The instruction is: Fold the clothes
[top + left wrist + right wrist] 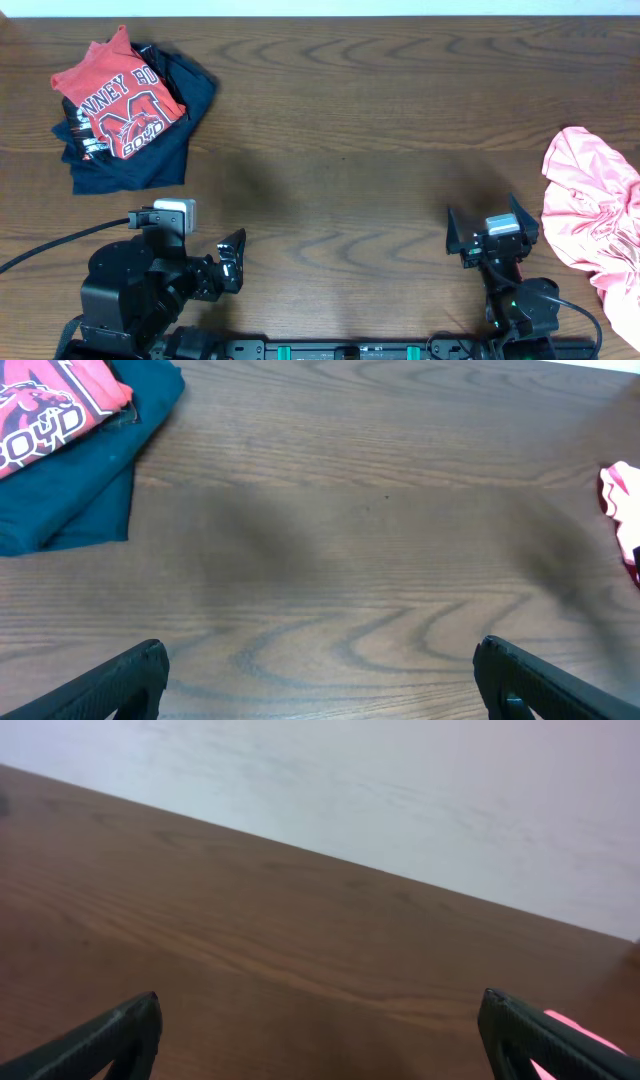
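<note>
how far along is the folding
Looks done: the red M shirt sits roughly folded on the navy pile, far left. In hand: nothing; the left gripper and right gripper are open and empty. Left: the pink shirt lies crumpled at the right side.

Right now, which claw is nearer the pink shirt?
Right. The right claw sits close beside the pink shirt; the left claw is far across the table.
</note>
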### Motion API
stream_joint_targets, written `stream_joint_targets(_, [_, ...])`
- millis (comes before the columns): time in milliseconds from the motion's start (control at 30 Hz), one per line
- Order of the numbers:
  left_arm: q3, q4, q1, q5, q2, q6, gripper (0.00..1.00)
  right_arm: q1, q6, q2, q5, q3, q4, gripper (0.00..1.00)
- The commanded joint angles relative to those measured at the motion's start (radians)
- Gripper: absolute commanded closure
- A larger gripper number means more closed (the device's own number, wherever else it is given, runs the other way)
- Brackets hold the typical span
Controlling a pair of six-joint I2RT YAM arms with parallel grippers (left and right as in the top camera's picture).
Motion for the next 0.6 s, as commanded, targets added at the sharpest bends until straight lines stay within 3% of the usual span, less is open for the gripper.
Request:
stream_joint_targets(0, [-0.002,0.001,-0.003,-0.008,-0.001,0.008,0.02,0.017,0.062,-0.01,0.059,-0.003,0.001,0.01])
stream_joint_targets(267, [-0.002,0.001,-0.003,-0.008,-0.001,0.008,0.02,0.004,0.124,-0.01,0.073,-0.003,0.004,0.01])
stream_joint_targets(567, [-0.002,0.001,-0.003,-0.008,-0.001,0.008,0.02,-0.005,-0.008,-0.01,0.083,-0.003,0.008,0.01])
